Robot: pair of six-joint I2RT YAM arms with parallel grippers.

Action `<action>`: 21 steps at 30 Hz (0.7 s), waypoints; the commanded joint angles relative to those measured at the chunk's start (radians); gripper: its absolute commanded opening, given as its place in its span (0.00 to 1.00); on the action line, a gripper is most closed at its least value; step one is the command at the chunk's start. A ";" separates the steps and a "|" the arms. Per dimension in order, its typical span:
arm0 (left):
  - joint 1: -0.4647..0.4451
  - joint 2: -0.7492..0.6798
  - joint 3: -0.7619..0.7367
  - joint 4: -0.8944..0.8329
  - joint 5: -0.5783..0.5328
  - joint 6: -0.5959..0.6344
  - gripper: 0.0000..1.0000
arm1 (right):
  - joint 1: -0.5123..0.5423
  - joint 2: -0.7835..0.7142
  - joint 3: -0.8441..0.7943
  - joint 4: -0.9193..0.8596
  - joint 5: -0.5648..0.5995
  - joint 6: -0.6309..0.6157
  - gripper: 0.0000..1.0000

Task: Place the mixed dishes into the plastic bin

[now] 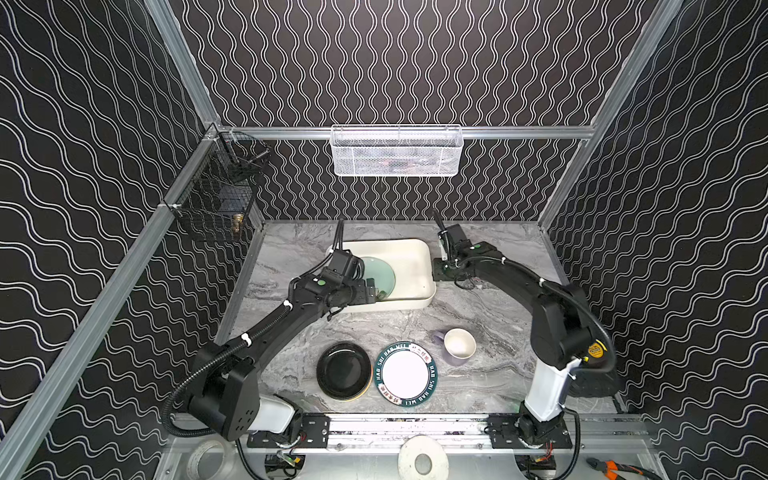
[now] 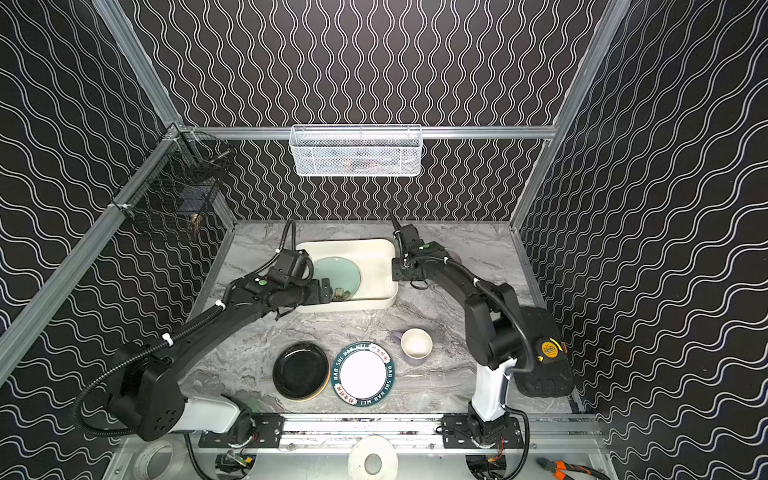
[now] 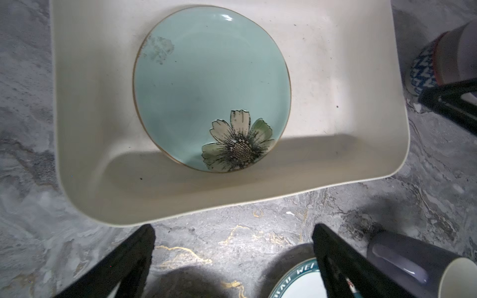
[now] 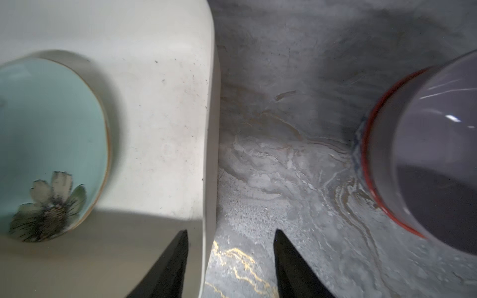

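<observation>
The cream plastic bin (image 1: 415, 253) (image 3: 335, 77) (image 4: 167, 103) sits at the table's back middle, with a mint-green floral plate (image 1: 380, 272) (image 3: 206, 85) (image 4: 51, 123) flat inside. My left gripper (image 1: 375, 293) (image 3: 232, 240) hangs open and empty over the bin's front wall. My right gripper (image 1: 435, 271) (image 4: 231, 240) is open, its jaws straddling the bin's right wall without touching it. Near the front lie a black plate (image 1: 344, 371), a white plate with a lettered green rim (image 1: 406, 374) and a lavender mug (image 1: 457, 347) standing upright. A lavender bowl stacked in a blue-patterned one with a red rim (image 4: 426, 154) (image 3: 444, 62) stands right of the bin.
A white wire-mesh basket (image 1: 397, 151) hangs on the back wall and a black wire basket (image 1: 220, 187) on the left rail. A tape roll (image 1: 423, 459) and pliers (image 1: 615, 467) lie below the front rail. In both top views the right arm hides the bowls.
</observation>
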 commanded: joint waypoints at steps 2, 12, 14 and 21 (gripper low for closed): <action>-0.051 -0.016 0.004 -0.010 -0.041 -0.013 0.99 | -0.002 -0.107 -0.034 -0.018 0.006 -0.015 0.60; -0.130 -0.035 -0.041 0.029 -0.015 -0.011 0.99 | -0.020 -0.270 -0.211 -0.064 0.004 0.017 0.61; -0.151 -0.035 -0.039 0.036 -0.021 -0.009 0.99 | -0.020 -0.329 -0.252 -0.086 0.004 0.036 0.61; -0.213 -0.034 -0.052 0.075 -0.029 -0.021 0.99 | -0.011 -0.543 -0.367 -0.211 -0.002 0.113 0.61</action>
